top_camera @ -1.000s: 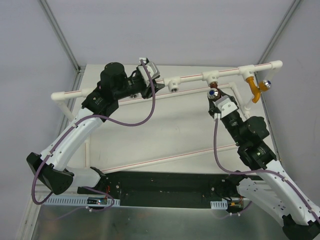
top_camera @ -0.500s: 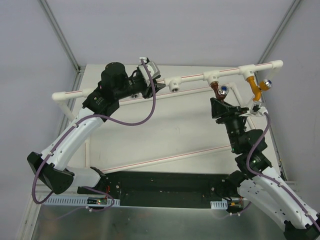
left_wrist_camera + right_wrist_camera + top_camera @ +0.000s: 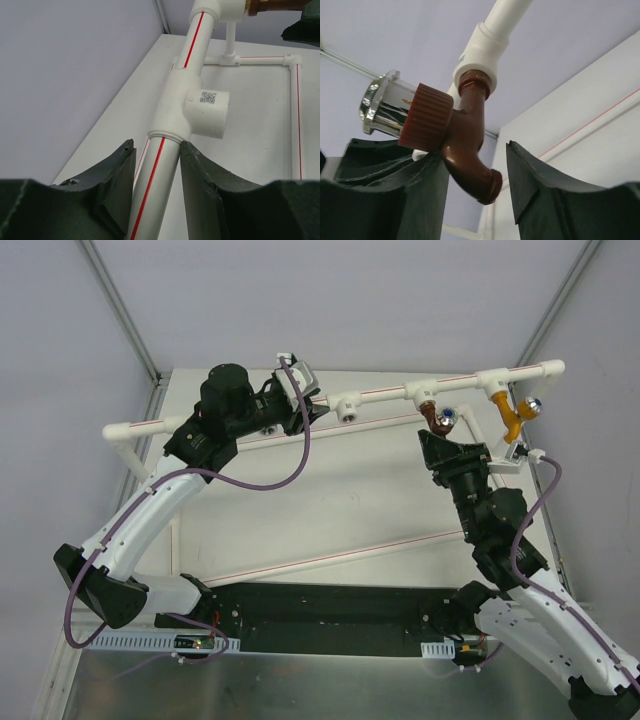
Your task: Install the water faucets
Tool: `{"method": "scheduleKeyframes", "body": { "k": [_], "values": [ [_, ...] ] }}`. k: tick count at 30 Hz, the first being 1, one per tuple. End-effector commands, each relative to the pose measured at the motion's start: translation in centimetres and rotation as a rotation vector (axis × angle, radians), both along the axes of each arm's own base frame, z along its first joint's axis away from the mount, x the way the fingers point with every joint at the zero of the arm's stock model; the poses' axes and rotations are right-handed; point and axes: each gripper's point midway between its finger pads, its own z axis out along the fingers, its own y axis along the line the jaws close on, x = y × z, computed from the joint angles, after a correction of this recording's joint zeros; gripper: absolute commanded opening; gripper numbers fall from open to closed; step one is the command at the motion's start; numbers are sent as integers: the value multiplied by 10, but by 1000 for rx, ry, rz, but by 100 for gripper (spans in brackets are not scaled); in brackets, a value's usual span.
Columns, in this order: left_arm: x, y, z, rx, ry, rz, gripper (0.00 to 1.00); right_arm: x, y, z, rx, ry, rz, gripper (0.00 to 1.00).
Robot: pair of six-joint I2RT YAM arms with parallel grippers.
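The dark reddish-brown faucet (image 3: 437,418) hangs from a white tee socket (image 3: 480,47) on the raised white pipe (image 3: 380,395), its silver round end (image 3: 380,107) pointing sideways. My right gripper (image 3: 440,440) is just below it, open. In the right wrist view (image 3: 474,150) the spout (image 3: 470,170) sits between the jaws, against the left finger and apart from the right finger. The orange-yellow faucet (image 3: 512,418) hangs from the tee further right. My left gripper (image 3: 305,400) is shut on the white pipe (image 3: 155,190), just short of a tee socket (image 3: 207,112).
A tee socket with nothing in it (image 3: 347,410) sits on the pipe between my two grippers. White pipe runs with red stripes lie flat on the table (image 3: 330,555). Grey walls and metal frame posts (image 3: 120,310) close in the back and sides.
My right wrist has rolled and its arm has shifted. The brown faucet's silver end has swung from lower left to the right. The left arm has not moved.
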Motion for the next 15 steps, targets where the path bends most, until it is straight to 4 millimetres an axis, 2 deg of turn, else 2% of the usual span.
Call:
{"method": "scheduleKeyframes", "body": {
  "k": [1, 4, 5, 9, 11, 15],
  "values": [
    [-60, 41, -162, 337, 623, 65, 1, 9, -28, 4, -256, 26, -141, 62],
    [-60, 40, -161, 334, 627, 63, 1, 7, -27, -5, -487, 18, -118, 79],
    [-61, 40, -162, 334, 629, 60, 1, 7, -29, -8, -552, 6, -119, 81],
    [-61, 40, -161, 333, 626, 59, 1, 7, -34, -8, -755, -82, -140, 82],
    [-61, 40, -160, 331, 625, 60, 0, 7, -38, 1, -849, -145, -166, 82],
    [-61, 40, -160, 330, 624, 60, 1, 4, -32, 22, -895, -240, -152, 82]
  ]
}}
